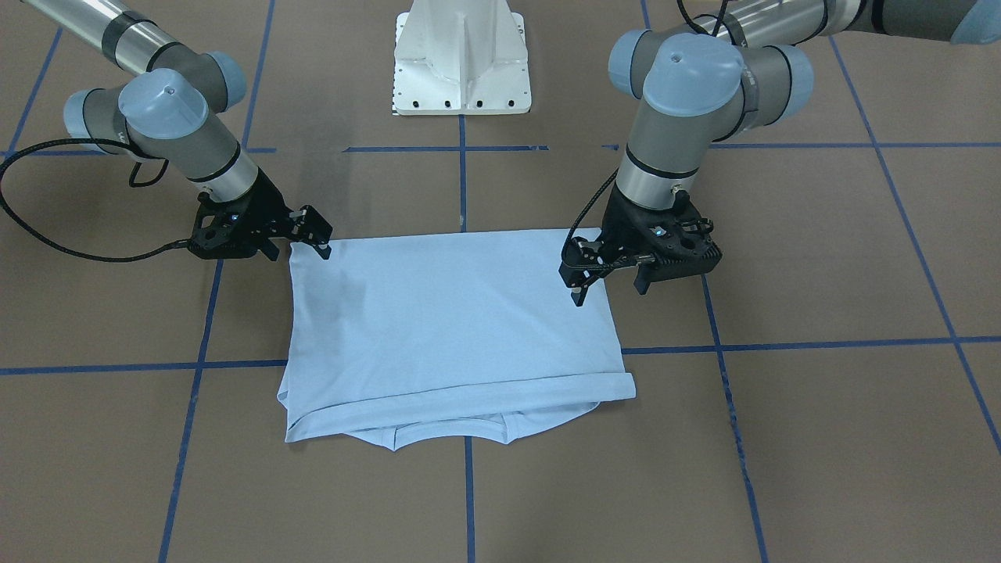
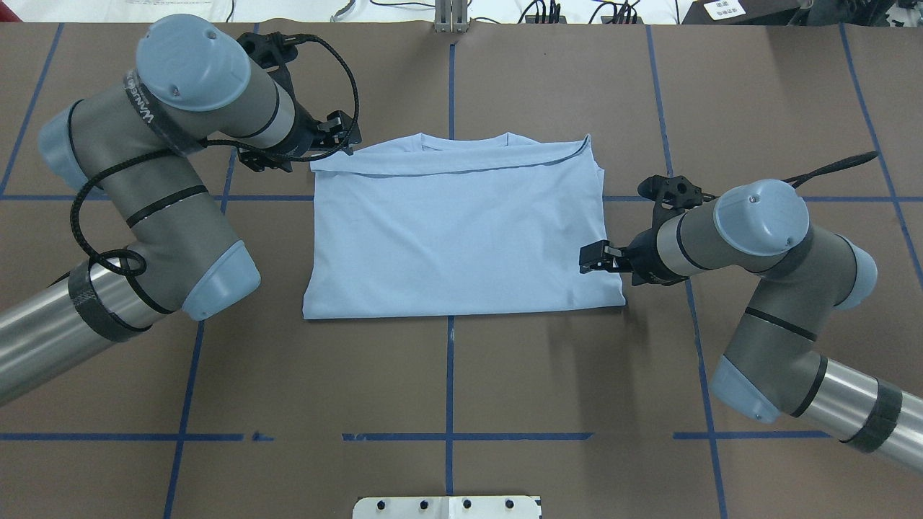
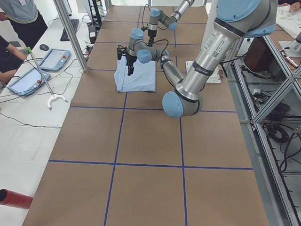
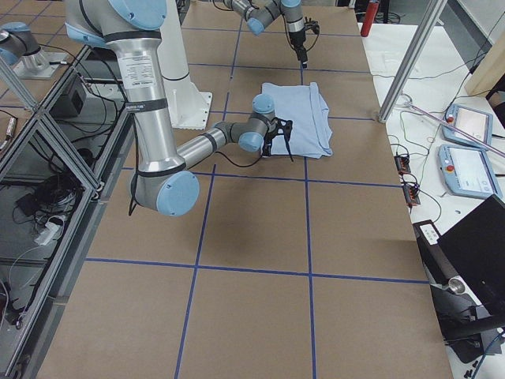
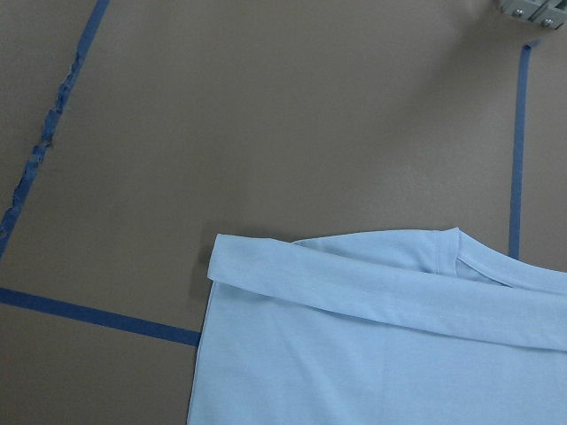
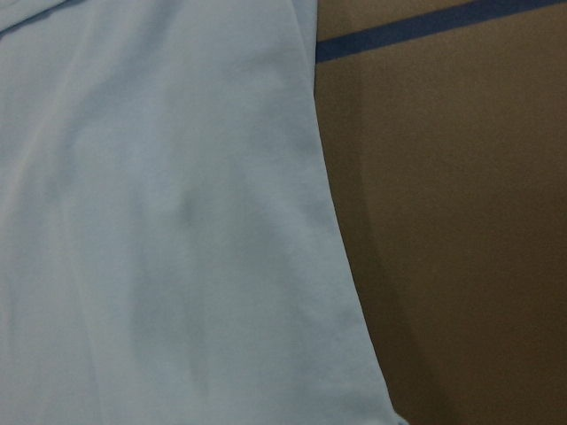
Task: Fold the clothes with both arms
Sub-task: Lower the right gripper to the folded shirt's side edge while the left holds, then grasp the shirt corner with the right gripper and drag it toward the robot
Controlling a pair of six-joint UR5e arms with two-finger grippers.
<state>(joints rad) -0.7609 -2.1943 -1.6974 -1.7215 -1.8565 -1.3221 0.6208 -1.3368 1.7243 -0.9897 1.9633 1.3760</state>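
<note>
collar end of folded light blue fabric t-shirt (image 1: 453, 313) nearest; long axis crosswise. black two-finger left gripper (image 2: 346, 137) above collar-side corner, right gripper (image 2: 588, 259) at opposite edge, both spread, empty.

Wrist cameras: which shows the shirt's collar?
The left wrist view: the collar of the T-shirt peeks past a folded band. The right shows only plain fabric and table.

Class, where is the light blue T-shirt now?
In the overhead view, the light blue T-shirt lies folded centrally on the brown table between left hand and right hand.
</note>
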